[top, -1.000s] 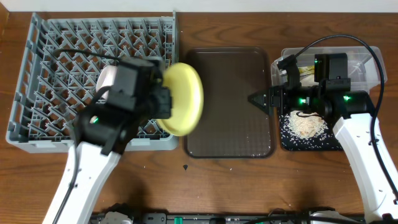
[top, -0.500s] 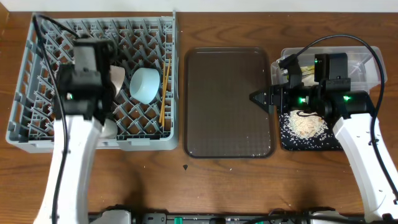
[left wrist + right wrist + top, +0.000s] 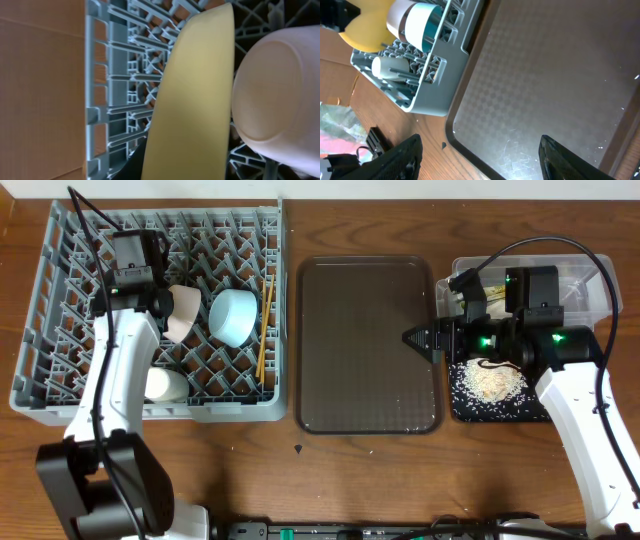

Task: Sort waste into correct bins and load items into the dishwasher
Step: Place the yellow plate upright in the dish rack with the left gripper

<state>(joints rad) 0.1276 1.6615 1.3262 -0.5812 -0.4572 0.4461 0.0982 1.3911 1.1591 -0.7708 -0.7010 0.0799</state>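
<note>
— Where's the yellow plate (image 3: 195, 95)? From above I can't find it.

— It's under the left gripper (image 3: 135, 265), over the far-left part of the grey dish rack (image 3: 30, 395). The wrist view shows it on edge, just left of the cream-white bowl (image 3: 275, 95).

— Is it gripped or let go?

— I can't tell. The plate fills that view and covers the fingers. I'd guess it's being seated, not parked.

— So what makes this go well?

— Keep it upright and let its lower rim drop between two rows of pegs. Go gently on the bowl side. They look very close, and I can't tell whether they touch. Only loosen once the pegs carry it, then lift straight up.

— And the rest of the rack?

— The light blue bowl (image 3: 237, 316) sits mid-rack, with the chopsticks (image 3: 264, 330) at its right. The small white cup (image 3: 165, 385) is near the front wall.

— The other arm?

— The right gripper (image 3: 485, 160) hangs spread wide and empty over the right edge of the brown serving tray (image 3: 365, 345). The rice grains (image 3: 490, 380) are already in the black tray (image 3: 455, 412).
</note>
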